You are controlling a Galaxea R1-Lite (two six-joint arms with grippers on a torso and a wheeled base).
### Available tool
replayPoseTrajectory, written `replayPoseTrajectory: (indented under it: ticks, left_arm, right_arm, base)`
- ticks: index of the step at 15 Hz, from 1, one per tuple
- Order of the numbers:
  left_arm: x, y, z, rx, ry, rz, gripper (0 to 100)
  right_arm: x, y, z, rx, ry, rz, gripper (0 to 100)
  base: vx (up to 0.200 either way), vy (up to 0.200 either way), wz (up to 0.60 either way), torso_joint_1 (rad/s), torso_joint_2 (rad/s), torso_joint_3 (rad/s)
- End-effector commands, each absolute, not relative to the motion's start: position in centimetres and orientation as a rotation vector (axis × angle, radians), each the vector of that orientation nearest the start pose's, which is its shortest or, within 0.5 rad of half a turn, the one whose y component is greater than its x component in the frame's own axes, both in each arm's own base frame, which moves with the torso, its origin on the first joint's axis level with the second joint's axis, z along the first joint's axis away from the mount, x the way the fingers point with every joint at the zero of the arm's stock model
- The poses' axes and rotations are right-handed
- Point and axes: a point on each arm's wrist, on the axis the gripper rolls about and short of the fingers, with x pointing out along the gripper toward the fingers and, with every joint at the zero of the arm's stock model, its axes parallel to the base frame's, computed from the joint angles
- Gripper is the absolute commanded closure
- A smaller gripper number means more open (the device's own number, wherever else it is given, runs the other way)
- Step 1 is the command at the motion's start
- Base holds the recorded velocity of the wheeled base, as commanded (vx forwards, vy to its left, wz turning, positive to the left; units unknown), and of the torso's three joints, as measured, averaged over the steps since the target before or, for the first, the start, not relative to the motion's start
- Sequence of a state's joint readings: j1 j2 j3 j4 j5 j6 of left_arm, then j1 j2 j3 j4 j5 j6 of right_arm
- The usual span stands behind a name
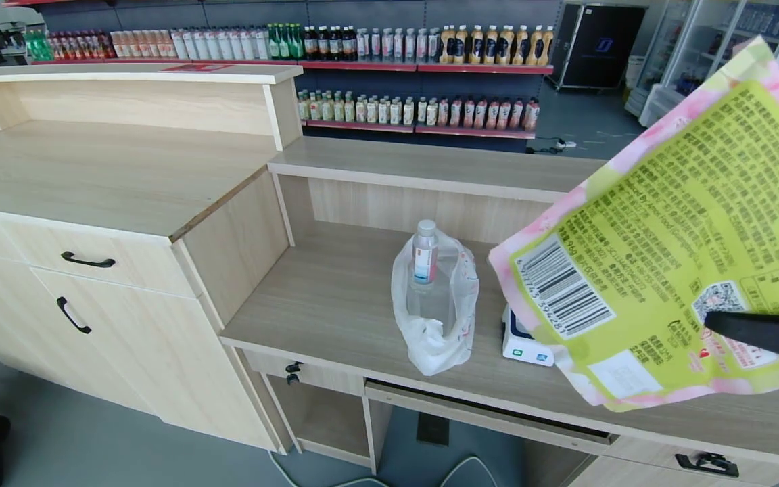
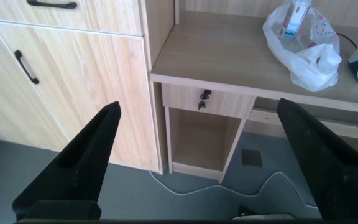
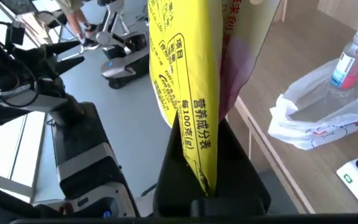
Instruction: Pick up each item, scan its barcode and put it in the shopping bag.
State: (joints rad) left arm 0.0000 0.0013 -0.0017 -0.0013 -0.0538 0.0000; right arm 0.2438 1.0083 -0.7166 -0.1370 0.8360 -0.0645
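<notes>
Right end effector (image 3: 211, 171) clenched on one edge of the snack packet (image 1: 687, 237). Packet is held in the air in front of the counter, barcode side facing the head camera. It looks light, soft crinkly film, likely floppy, so an edge-seam pinch suits. Left end effector (image 2: 197, 155) released, low beside the worktop (image 1: 335, 297). Shopping bag (image 1: 433, 325) holds a bottle (image 1: 424, 253).

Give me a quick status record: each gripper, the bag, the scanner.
Right gripper: shut on snack packet, held up, barcode facing the head camera
Left gripper: open, empty, out in front of the counter
Shopping bag: on the counter, bottle upright inside
Scanner: on the counter beside the bag, partly hidden by the packet
</notes>
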Motion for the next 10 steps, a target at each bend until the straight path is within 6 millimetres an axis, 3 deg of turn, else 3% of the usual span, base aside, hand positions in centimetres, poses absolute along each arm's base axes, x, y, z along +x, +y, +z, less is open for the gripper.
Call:
replayPoseTrajectory:
  ticks: [1,5,10]
  left_arm:
    - [-2.3,-0.1,7.6,0.0,-0.002,-0.054,0]
    - [-2.3,-0.1,7.6,0.0,-0.002,-0.054,0]
    - [-2.3,-0.1,7.6,0.0,-0.002,-0.054,0]
  right_arm:
    - [11.6,4.9,26.8,-0.026,0.087,1.102,100]
    - [11.3,5.3,28.3,-0.048,0.005,1.141,100]
    - [9.6,4.9,28.3,-0.06,-0.032,1.187,100]
  base:
    - [0.0,0.0,0.0,0.0,0.0,0.0]
    - [0.0,0.0,0.0,0.0,0.0,0.0]
    - [0.0,0.0,0.0,0.0,0.0,0.0]
